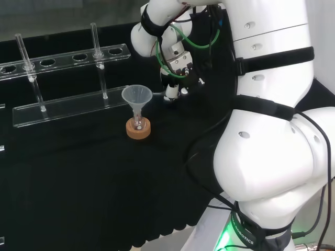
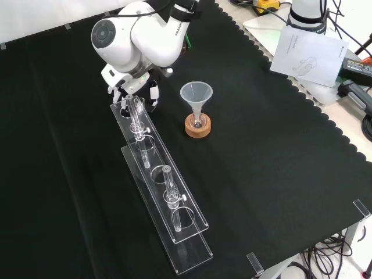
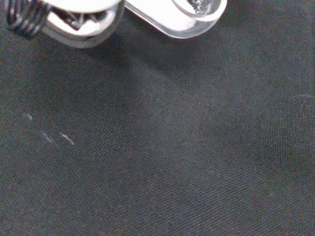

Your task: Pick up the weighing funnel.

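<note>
- Black-and-white hand (image 1: 171, 93) close above woven black cloth (image 3: 157, 157); open or curled, cannot tell
- Left of it in head view, clear conical funnel (image 1: 137, 97) on round cork ring (image 1: 138, 130)

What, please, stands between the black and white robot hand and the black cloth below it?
A clear glass piece shows at the hand, above the cloth, in the wrist view. The clear plastic tube rack stands close beside it.

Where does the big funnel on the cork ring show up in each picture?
Head view: the funnel stands mid-picture, before the clear rack, left of the hand.
Front view: funnel upper middle, right of the clear rack.
Wrist view: black cloth close up.
Shared landmark: the cork ring under it.
</note>
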`<state>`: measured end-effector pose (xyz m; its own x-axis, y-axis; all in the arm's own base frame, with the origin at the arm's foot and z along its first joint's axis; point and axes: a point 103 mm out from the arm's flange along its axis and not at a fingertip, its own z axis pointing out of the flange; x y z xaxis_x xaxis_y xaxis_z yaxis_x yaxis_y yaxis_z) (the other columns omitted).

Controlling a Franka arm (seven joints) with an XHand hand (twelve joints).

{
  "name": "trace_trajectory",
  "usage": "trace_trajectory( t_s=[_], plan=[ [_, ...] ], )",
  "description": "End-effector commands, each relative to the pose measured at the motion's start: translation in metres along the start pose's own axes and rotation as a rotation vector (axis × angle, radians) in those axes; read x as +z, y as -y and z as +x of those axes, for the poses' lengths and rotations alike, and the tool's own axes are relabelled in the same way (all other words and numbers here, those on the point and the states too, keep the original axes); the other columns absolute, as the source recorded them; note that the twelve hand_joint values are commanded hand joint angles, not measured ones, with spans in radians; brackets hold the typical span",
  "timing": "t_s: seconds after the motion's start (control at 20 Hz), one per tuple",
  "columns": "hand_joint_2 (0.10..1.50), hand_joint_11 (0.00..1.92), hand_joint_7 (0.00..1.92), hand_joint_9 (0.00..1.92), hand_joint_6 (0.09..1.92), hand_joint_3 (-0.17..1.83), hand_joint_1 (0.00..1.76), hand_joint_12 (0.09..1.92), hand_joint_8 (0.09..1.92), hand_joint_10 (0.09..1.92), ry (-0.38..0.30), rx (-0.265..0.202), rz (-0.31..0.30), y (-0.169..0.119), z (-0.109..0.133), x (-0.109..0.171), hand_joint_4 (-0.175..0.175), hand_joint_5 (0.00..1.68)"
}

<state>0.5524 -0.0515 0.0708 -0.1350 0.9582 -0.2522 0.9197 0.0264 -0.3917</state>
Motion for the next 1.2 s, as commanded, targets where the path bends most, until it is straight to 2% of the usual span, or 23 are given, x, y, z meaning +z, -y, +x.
trace_trajectory(
  t_s=[0.05,0.15,0.25,0.4,0.55,0.7,0.95,1.2],
  plan=[
    [0.64,0.65,0.66,0.94,0.76,0.71,1.12,1.22,0.63,0.44,0.017,0.022,0.009,0.004,-0.007,-0.011,0.175,1.24],
    [0.65,0.67,0.66,0.95,0.76,0.70,1.11,1.20,0.63,0.43,0.015,0.029,0.009,0.006,-0.009,-0.015,0.175,1.24],
    [0.65,0.69,0.66,0.96,0.75,0.68,1.11,1.19,0.63,0.42,-0.001,0.032,0.010,0.007,-0.026,-0.010,0.175,1.23],
    [0.66,0.70,0.66,0.96,0.75,0.68,1.11,1.18,0.63,0.42,0.013,0.041,0.011,0.009,-0.023,-0.015,0.175,1.23],
    [0.66,0.70,0.66,0.96,0.75,0.68,1.11,1.18,0.63,0.42,0.031,0.049,0.017,0.015,-0.018,-0.026,0.175,1.23],
    [0.66,0.70,0.65,0.96,0.75,0.67,1.11,1.18,0.63,0.42,0.053,0.056,0.023,0.024,-0.025,-0.038,0.175,1.23],
    [0.67,0.72,0.64,0.96,0.76,0.66,1.11,1.16,0.63,0.40,0.120,0.082,0.014,0.039,-0.030,-0.061,0.175,1.23],
    [0.67,0.72,0.63,0.96,0.76,0.66,1.11,1.16,0.63,0.40,0.129,0.109,-0.001,0.058,-0.029,-0.082,0.175,1.22]
  ],
)
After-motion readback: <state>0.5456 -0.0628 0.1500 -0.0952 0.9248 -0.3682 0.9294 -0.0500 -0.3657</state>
